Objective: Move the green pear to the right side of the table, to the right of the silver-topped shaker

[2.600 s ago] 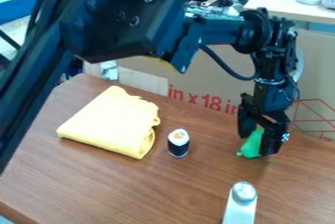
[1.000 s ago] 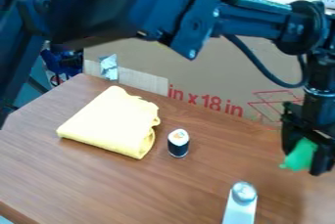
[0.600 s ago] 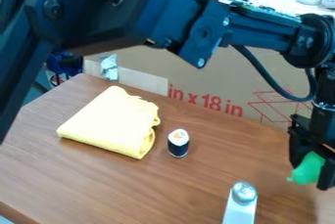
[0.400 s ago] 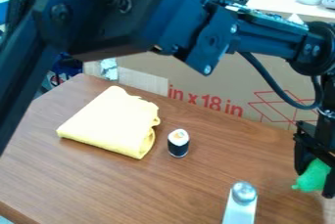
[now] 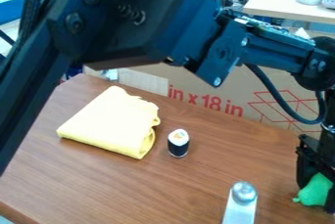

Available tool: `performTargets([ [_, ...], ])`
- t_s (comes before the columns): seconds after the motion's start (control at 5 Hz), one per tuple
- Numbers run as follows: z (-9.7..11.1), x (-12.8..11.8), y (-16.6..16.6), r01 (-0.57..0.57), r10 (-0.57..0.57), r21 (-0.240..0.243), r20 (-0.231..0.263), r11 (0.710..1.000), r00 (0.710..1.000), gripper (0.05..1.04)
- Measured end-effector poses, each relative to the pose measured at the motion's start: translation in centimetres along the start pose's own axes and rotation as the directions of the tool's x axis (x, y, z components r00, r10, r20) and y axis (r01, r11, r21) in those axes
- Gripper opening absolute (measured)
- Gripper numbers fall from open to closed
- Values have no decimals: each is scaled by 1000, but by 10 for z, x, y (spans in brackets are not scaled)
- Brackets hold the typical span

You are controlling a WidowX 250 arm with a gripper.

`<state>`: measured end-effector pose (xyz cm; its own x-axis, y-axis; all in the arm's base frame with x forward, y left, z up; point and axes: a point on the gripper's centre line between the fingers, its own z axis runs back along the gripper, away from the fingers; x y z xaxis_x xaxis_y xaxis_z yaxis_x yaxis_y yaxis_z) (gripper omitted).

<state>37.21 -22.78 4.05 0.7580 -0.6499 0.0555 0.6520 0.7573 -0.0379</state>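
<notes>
At the right edge of the camera view hangs my gripper (image 5: 317, 185), low over the wooden table (image 5: 131, 189). It is shut on a green object (image 5: 315, 190), whose rounded body shows between the fingers with a small tip pointing left. Whether the object touches the table I cannot tell. A sushi roll (image 5: 178, 143), white on top with a dark wrap, stands upright near the middle of the table. To its left lies a folded yellow cloth (image 5: 111, 123).
A silver-topped shaker rises at the front edge of the view. Behind the table stands a cardboard box (image 5: 216, 88) with red print. A light side table (image 5: 288, 5) is at the back right.
The gripper has moved right and toward the front with the green object, staying at about the same height. Cloth and sushi roll have stayed put.
</notes>
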Motion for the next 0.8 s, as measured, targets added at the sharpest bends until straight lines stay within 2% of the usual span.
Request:
performTargets([
  [0.2,-3,-6,3,-11,11,-17,-4,1000,1000,922],
  [0.4,2,-16,6,-22,23,-31,37,999,999,1011],
  [0.6,58,-17,3,-40,39,0,210,999,977,1007],
  [0.8,85,-31,-2,-55,45,25,290,998,956,1005],
])
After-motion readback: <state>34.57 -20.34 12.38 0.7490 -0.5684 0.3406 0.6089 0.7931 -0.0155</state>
